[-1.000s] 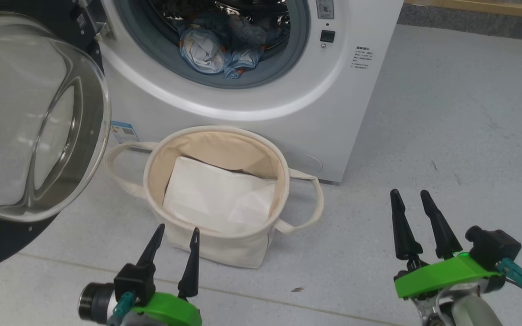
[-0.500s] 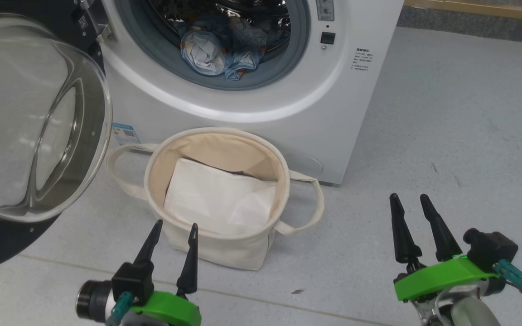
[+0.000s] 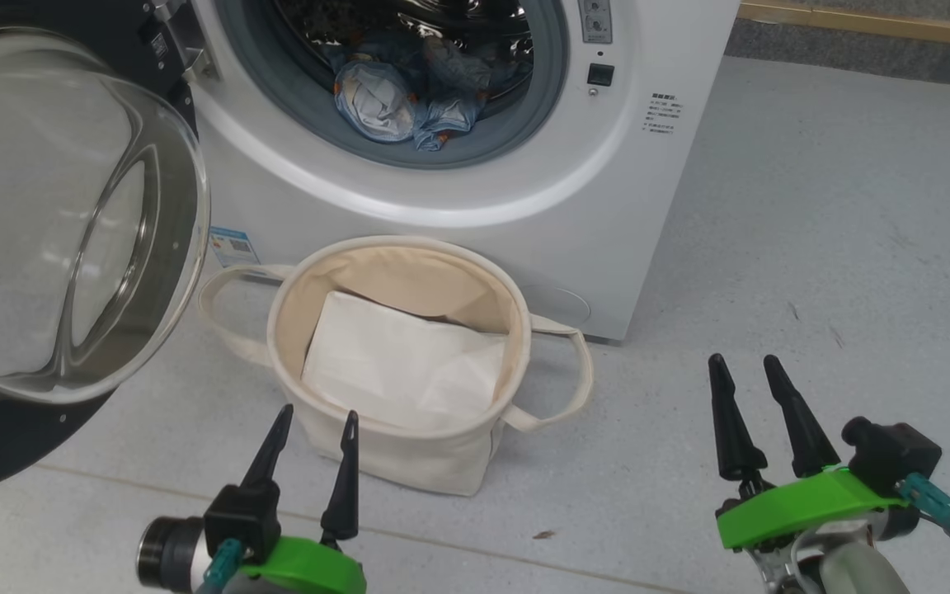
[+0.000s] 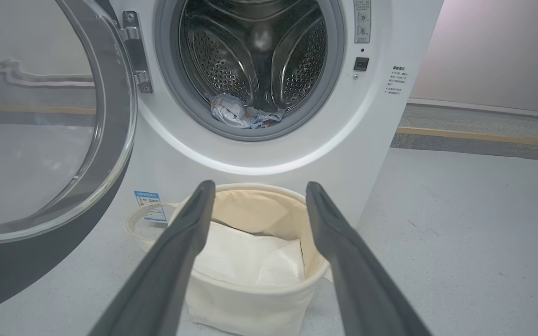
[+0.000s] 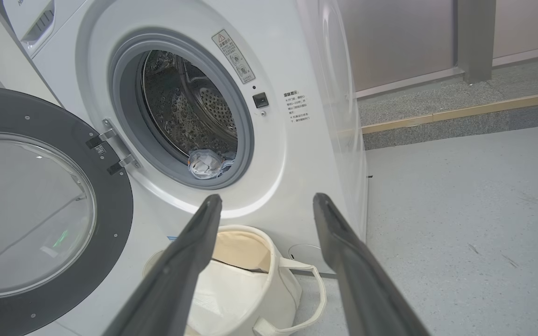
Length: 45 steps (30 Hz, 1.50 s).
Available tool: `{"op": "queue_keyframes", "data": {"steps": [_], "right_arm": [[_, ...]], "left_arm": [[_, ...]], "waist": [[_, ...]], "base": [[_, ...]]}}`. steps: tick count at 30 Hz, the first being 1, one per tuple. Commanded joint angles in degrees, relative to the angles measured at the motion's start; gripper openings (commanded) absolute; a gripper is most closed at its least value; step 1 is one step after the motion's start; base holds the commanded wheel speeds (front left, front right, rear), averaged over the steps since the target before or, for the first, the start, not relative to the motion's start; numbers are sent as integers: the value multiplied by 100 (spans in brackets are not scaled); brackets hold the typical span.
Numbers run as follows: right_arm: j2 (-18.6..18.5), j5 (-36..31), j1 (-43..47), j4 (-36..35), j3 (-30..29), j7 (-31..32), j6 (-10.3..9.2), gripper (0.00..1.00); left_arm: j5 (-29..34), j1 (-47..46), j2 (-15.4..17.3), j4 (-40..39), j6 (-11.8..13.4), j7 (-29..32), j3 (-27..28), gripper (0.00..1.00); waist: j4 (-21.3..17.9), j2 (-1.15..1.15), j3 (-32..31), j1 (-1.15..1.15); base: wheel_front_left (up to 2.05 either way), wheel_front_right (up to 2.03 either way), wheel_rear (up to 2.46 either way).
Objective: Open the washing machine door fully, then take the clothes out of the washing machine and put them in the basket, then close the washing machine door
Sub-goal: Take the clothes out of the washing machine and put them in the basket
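Observation:
The white washing machine (image 3: 524, 190) stands with its black-rimmed glass door (image 3: 63, 223) swung wide to the left. Light blue clothes (image 3: 409, 95) lie bunched at the drum's front lip, and they also show as clothes (image 4: 243, 113) low in the drum. The cream basket (image 3: 516, 330) sits on the floor in front of the washer, holding a flat white sheet (image 3: 401, 363). My left gripper (image 3: 316, 421) hovers open just before the basket's near rim. My right gripper (image 3: 744, 366) is open over bare floor to the basket's right. Both hold nothing.
Grey floor (image 3: 813, 247) stretches to the right of the washer, bounded by a wooden strip (image 3: 871, 23) at the back. The open door (image 4: 40, 140) overhangs the floor on the left, close to the basket's left handle (image 3: 219, 305).
The whole head view has shifted slightly down and right, so the camera moved. Both grippers sit in nearly the same place in the frame; nothing was grasped or released.

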Motion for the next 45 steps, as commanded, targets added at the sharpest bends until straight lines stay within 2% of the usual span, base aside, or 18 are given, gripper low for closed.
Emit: {"op": "queue_keyframes", "data": {"steps": [1,9,22,35,45], "right_arm": [[19,8,-134,-161,140,-70,1,100],[19,-15,-165,-123,142,-70,1,100],[19,31,-226,-70,143,-70,1,100],[19,24,-269,-51,149,-70,1,100],[19,44,-287,-37,199,-70,1,100]], "left_arm": [[70,-125,-4,-205,-9,-69,139,100],[55,-142,-5,-181,-35,-69,116,100],[-540,-244,-6,271,-111,-69,38,100],[-614,-327,-6,221,-86,-69,16,100],[-394,-329,-6,161,-139,-69,-61,100]], "waist": [[8,0,9,0],[16,0,34,0],[-6,0,77,0],[13,0,126,0],[53,0,175,0]], "base": [[0,0,0],[0,0,0],[25,-11,-14],[181,-145,-36],[152,-150,-2]]}}
